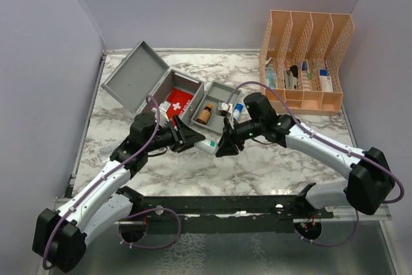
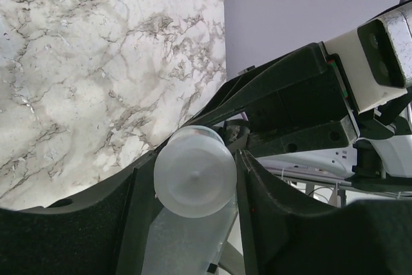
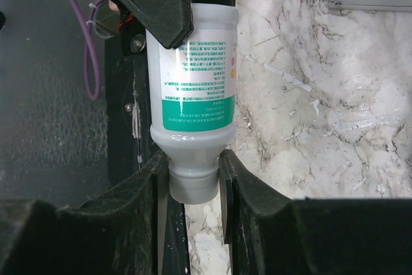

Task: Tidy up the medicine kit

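Note:
A white bottle with a green label [image 1: 207, 145] hangs level above the marble between both grippers. My right gripper [image 1: 223, 142] is shut on its neck and cap; in the right wrist view the bottle [image 3: 196, 75] stands between the pads of my right gripper [image 3: 195, 181]. My left gripper [image 1: 192, 140] holds the other end. In the left wrist view the bottle's round base [image 2: 195, 170] sits between the jaws of my left gripper [image 2: 195, 181], both pads against it. The grey medicine kit [image 1: 187, 82] lies open behind, lid [image 1: 134, 74] raised.
Inside the kit lies a red first-aid pouch [image 1: 177, 104]. The grey divided tray [image 1: 222, 90] beside it holds a brown bottle [image 1: 206, 113] and a blue-capped vial [image 1: 238, 109] lies on the marble to the tray's right. A peach slotted organizer [image 1: 306, 37] with several items stands at the back right.

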Robot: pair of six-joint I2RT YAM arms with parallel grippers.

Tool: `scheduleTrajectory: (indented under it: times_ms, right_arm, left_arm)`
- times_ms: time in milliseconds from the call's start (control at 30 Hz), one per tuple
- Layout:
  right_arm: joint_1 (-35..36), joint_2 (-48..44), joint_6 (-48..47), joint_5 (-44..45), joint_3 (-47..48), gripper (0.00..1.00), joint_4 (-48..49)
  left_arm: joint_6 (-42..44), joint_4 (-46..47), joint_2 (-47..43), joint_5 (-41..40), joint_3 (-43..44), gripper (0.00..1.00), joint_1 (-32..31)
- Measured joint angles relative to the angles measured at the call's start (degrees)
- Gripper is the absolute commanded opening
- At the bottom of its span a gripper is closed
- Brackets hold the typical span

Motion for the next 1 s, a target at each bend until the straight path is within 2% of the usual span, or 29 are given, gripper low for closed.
scheduleTrajectory:
  times_ms: [33,67,167,267,433,600,700,767,867,1000]
  right_arm:
    - [0.0,0.0,0.02,0.0,0.0,0.11,0.0]
    - [0.0,0.0,0.07,0.02,0.0,0.2,-0.04]
    - [0.0,0.0,0.81,0.11,0.0,0.36,-0.28]
    - [0.15,-0.35,2.34,0.22,0.11,0.45,-0.52]
    - [0.24,-4.63,5.7,1.79,0.11,0.71,-0.07]
    - [0.24,-9.6,9.31,6.73,0.09,0.73,0.92]
    - [0.26,-12.46,16.31,13.29,-0.17,0.71,2.6]
    - [0.26,-14.14,22.95,17.62,-0.52,0.68,3.91]
    - [0.26,-15.85,37.92,24.55,-1.05,0.66,5.49]
    - [0.26,-15.98,58.51,29.2,-5.03,0.67,10.82]
  left_arm:
    - [0.02,0.11,0.02,0.13,-0.02,0.37,0.0]
    - [0.04,0.15,0.02,0.17,-0.09,0.35,0.0]
    - [0.24,0.35,-0.04,0.2,-0.31,0.32,0.0]
    - [0.22,0.63,-0.61,0.17,-0.63,0.28,-0.02]
    - [0.76,2.01,-1.79,0.59,-0.92,0.27,-0.04]
    - [3.1,1.95,-2.08,0.31,-0.76,0.27,-0.04]
    - [6.32,1.57,-3.06,-1.77,0.07,0.26,-0.04]
    - [9.51,1.22,-3.91,-4.48,1.4,0.26,-0.15]
    - [15.34,2.12,-5.42,-9.68,3.21,0.25,-0.28]
    - [24.35,5.46,-7.67,-17.29,3.45,0.25,-0.28]
